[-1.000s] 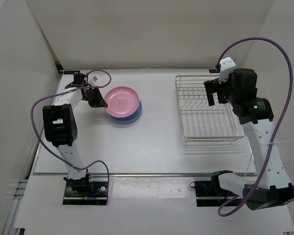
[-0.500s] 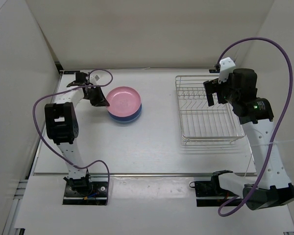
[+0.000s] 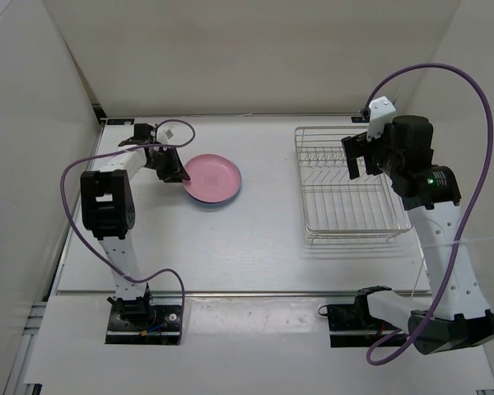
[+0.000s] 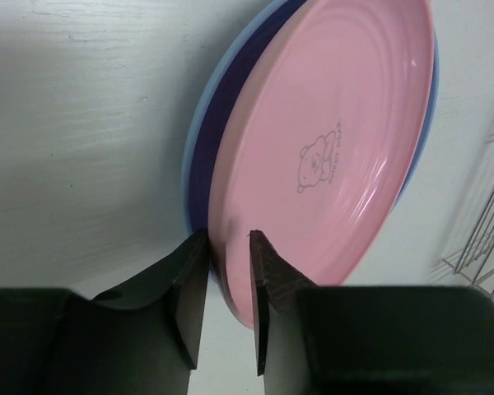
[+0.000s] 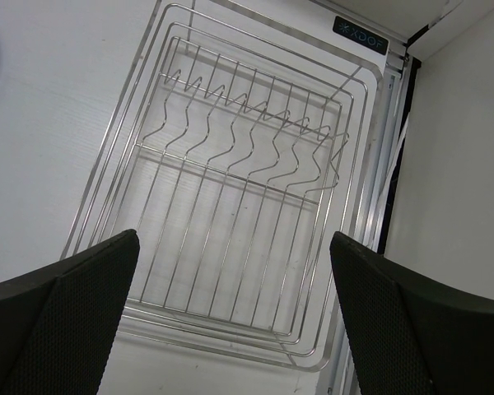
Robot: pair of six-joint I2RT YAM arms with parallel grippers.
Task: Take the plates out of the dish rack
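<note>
top camera looks down on the whole table (image 3: 255, 247); left wrist sits close on the pink plate (image 4: 337, 123), right wrist high over the dish rack (image 5: 239, 177), perhaps catching a plate's edge.

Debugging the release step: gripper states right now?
Left gripper: opening around the rim of the pink plate.
Right gripper: open, empty, above the dish rack.

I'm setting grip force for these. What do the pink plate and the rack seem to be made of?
The pink plate looks like plastic: smooth and semi-glossy, with soft highlights and a printed bear. The rack looks like thin metal wire, silvery and shiny. It may be chromed or stainless, but the look does not settle which.
</note>
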